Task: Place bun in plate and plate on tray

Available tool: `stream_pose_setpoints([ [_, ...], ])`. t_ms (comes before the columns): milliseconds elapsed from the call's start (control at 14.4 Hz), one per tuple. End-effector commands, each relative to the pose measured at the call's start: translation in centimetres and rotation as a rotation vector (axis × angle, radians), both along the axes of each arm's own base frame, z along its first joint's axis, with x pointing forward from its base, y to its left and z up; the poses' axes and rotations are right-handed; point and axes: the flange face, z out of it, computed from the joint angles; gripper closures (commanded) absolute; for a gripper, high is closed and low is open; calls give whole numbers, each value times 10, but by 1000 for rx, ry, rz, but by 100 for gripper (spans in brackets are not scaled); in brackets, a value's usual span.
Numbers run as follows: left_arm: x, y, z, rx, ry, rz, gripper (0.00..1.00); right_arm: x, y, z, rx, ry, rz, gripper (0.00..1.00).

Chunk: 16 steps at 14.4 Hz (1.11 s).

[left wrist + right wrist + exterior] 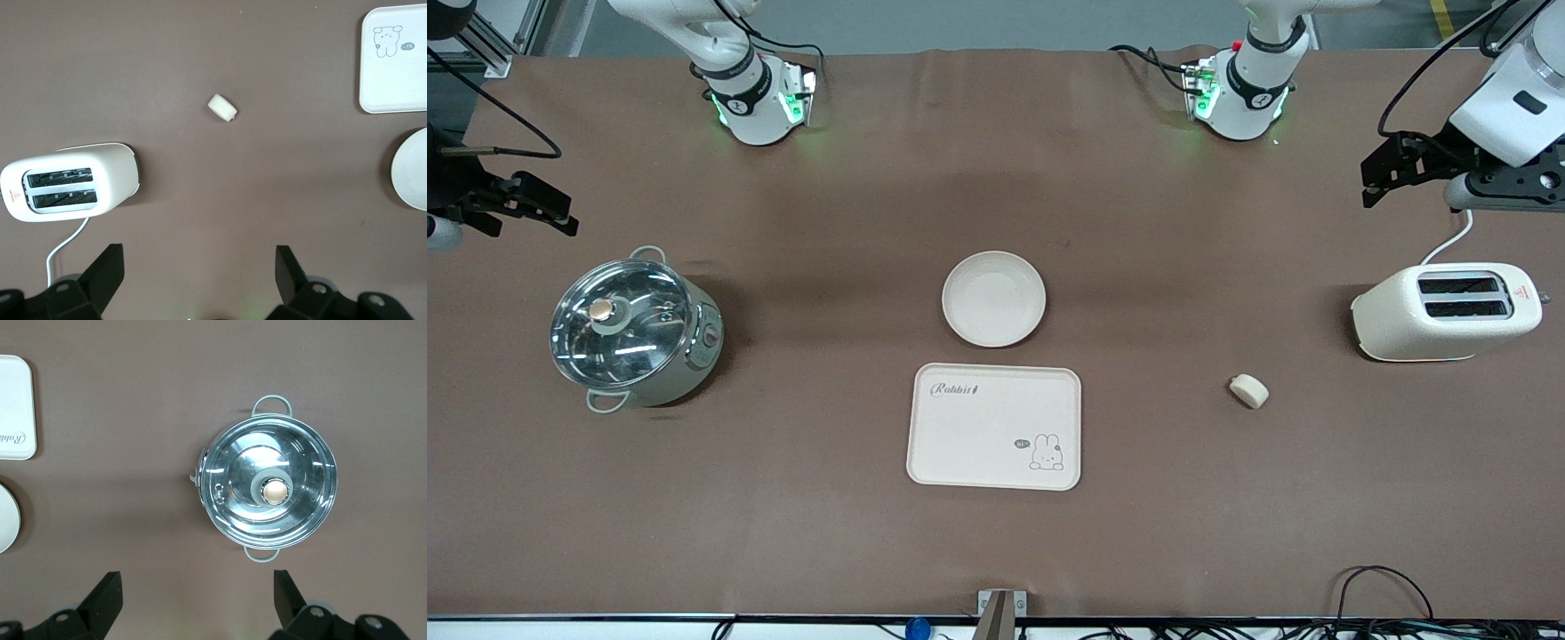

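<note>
— So, how are the two arms posed?

— Both wait, raised at the table's ends. The left gripper (pixel 1371 180) hangs over the brown tabletop (pixel 1227 498) above the toaster (pixel 1447 311), jaws spread wide and holding nothing; its wrist view shows both fingers (pixel 103 277) far apart. The right gripper (pixel 551 212) hangs over the tabletop beside the pot (pixel 636 329), jaws likewise wide open and empty.

— Where do the task's things lie?

— The bun (pixel 1249 390) lies on its side on the bare tabletop, well apart from the toaster and toward the left arm's end. The plate (pixel 993 298) sits mid-table with nothing in it. The tray (pixel 994 427) lies just beside it, nearer the front camera, not touching, its "Rabbit" lettering on the edge closest to the plate.

— Room to move?

— Bare cloth lies all round the bun, and wide open stretches separate tray from pot and toaster.

— Counts?

— One bun, one plate, one tray, one two-slot toaster with a white cord, one lidded steel pot with two handles.
</note>
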Motion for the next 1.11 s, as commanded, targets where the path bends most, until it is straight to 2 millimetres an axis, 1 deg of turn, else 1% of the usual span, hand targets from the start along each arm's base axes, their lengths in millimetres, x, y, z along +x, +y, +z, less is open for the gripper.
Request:
stream_pose_setpoints([
  [0,0,5,6,-16,13,13,0,-5,0,3,17,-12,-4,0],
  [69,0,7,12,-15,-1,14,0,-5,0,3,17,-12,-4,0],
  [139,7,14,13,-9,-5,24,0,-5,0,3,17,-11,-4,0],
  [208,17,16,7,-11,7,29,0,-5,0,2,18,-6,-4,0],
  [278,24,17,-4,-13,27,26,0,-5,0,2,18,-6,-4,0],
  [417,40,14,-36,-12,79,34,0,-4,6,4,32,-19,3,0],
  [486,50,14,-51,-16,91,39,0,-3,14,5,47,-28,16,0],
  [556,59,13,-68,-18,94,52,0,0,31,3,63,-35,42,0],
  [625,67,13,-89,-20,90,73,0,3,48,-4,65,-31,73,0],
  [694,74,12,-111,-16,89,103,0,8,68,-16,63,-8,94,0],
  [764,79,12,-134,-16,90,142,0,15,84,-34,62,22,102,0],
  [833,83,11,-157,-16,89,182,0,23,103,-55,62,54,130,0],
  [903,86,12,-186,-17,88,240,0,33,127,-79,65,74,163,0],
  [972,89,11,-210,-18,82,295,0,39,139,-95,83,84,171,0],
  [1042,91,9,-238,-18,86,346,0,44,150,-113,114,109,169,0],
])
